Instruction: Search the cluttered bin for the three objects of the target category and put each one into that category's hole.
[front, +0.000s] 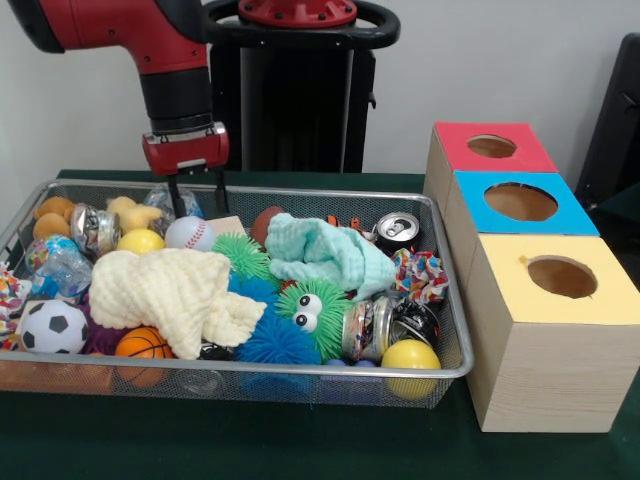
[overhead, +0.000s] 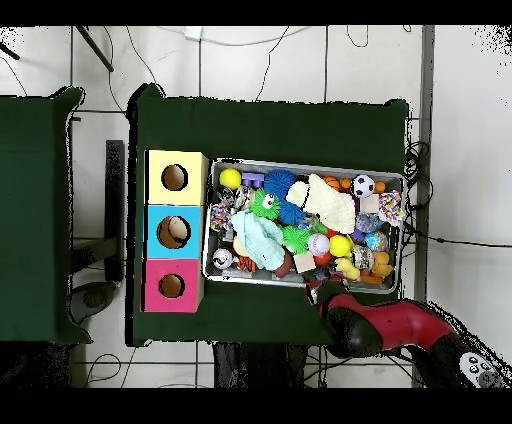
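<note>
Dark green cloth covers the table, pale wall behind, black pedestal at the far side.

Front view, left to right. Wire mesh bin occupies the left and centre of the table, rim rounded metal, packed full. At its left end: soccer ball against the near wall, small basketball just beside it, orange balls in the far left corner. Cream knitted cloth lies over the left-centre pile. Behind it a yellow ball and a baseball sit side by side.

Gripper hangs over the bin's far rim, just behind the baseball; two dark fingers point down with a wide gap between them, nothing held.

Centre: green spiky toy with googly eyes, blue spiky ball touching it, mint cloth behind. Right end: soda can near the far corner, second yellow ball at the near right corner.

Right of the bin, three wooden boxes in a row, each with a round hole on top: red box farthest, blue box in the middle, yellow box nearest.
</note>
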